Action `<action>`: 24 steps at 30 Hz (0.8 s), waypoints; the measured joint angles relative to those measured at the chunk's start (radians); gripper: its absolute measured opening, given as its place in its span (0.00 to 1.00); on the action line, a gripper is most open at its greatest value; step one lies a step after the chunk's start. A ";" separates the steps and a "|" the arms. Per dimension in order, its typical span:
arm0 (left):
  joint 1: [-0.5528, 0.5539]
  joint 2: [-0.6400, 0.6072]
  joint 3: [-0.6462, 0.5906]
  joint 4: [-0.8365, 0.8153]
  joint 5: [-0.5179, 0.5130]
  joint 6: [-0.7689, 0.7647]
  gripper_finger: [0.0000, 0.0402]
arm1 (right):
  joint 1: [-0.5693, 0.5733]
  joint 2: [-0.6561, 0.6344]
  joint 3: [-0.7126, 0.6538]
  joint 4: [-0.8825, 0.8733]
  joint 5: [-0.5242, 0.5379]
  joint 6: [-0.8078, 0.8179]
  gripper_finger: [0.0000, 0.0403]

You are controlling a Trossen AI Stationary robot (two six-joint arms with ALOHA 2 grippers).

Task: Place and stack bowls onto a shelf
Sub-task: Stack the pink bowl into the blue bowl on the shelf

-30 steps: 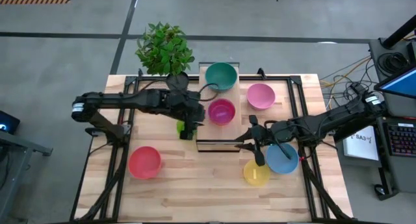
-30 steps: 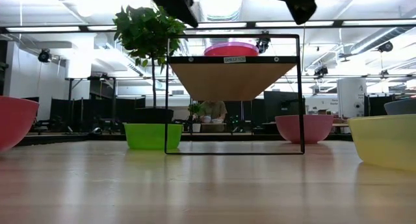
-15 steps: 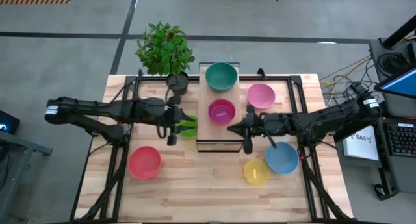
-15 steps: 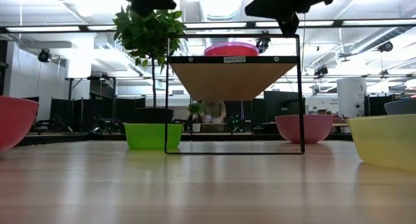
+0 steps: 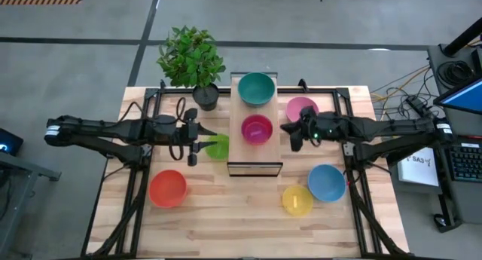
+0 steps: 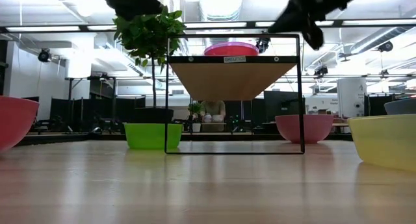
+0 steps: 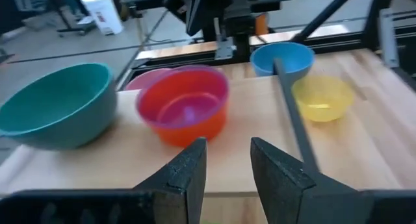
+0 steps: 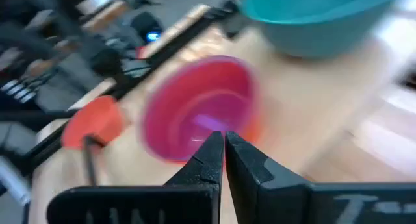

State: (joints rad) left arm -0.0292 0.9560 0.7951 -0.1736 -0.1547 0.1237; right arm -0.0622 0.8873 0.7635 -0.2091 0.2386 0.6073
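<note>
The shelf (image 5: 256, 163) stands mid-table. On its board sit a teal bowl (image 5: 256, 88) and a purple bowl nested in an orange one (image 5: 257, 129). On the table rest the green bowl (image 5: 218, 147) left of the shelf, the pink bowl (image 5: 301, 108), the red bowl (image 5: 167, 188), the blue bowl (image 5: 327, 182) and the yellow bowl (image 5: 297, 200). My left gripper (image 5: 199, 145) hangs in the air just left of the green bowl, open and empty (image 7: 227, 160). My right gripper (image 5: 288, 133) hangs at the shelf's right edge, over the pink bowl's near side, shut and empty (image 8: 224, 145).
A potted plant (image 5: 192, 60) stands at the far left corner of the shelf. Dark metal rails (image 5: 343, 132) run along the table's left and right sides. Bare tabletop (image 5: 226, 215) lies between the red and yellow bowls.
My left gripper has drawn back from over the green bowl toward the table's left edge; the bowl stays on the table. My right gripper has gone from beside the blue bowl toward the far edge, to the shelf's right side by the pink bowl.
</note>
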 joint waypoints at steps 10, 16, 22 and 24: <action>0.000 -0.016 -0.026 -0.006 -0.117 0.002 0.26 | -0.295 -0.012 0.064 -0.322 -0.091 0.118 0.02; 0.000 -0.009 -0.026 -0.010 -0.118 0.018 0.26 | -0.495 0.147 0.246 -0.806 -0.129 0.016 0.02; 0.000 -0.003 -0.026 -0.018 -0.120 0.021 0.26 | -0.569 0.278 0.279 -0.823 -0.366 -0.379 0.03; 0.000 -0.003 -0.026 -0.024 -0.120 0.021 0.26 | -0.568 0.306 0.268 -0.791 -0.394 -0.483 0.06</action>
State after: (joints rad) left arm -0.0292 0.9531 0.7692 -0.1979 -0.2745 0.1445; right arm -0.6301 1.1934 1.0316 -0.9998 -0.1554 0.1239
